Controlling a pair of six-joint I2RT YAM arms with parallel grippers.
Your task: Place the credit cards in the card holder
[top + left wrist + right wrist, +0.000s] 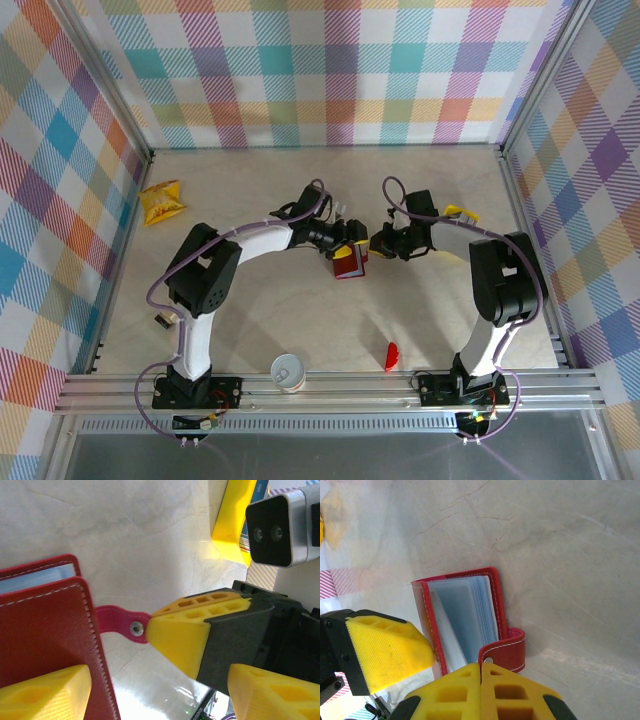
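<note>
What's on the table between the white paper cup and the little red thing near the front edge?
Nothing. In the top view, the stretch of table between the paper cup and the small red piece is bare.

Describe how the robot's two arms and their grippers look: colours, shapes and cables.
The left arm and right arm have white links, black joints and looping lilac cables. The left gripper and right gripper carry wedge-shaped yellow fingers with lattice cut-outs on black mounts.

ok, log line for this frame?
right jaws: shut on holder tab | left jaws: open, at holder | holder: ajar | cards: inside holder
</note>
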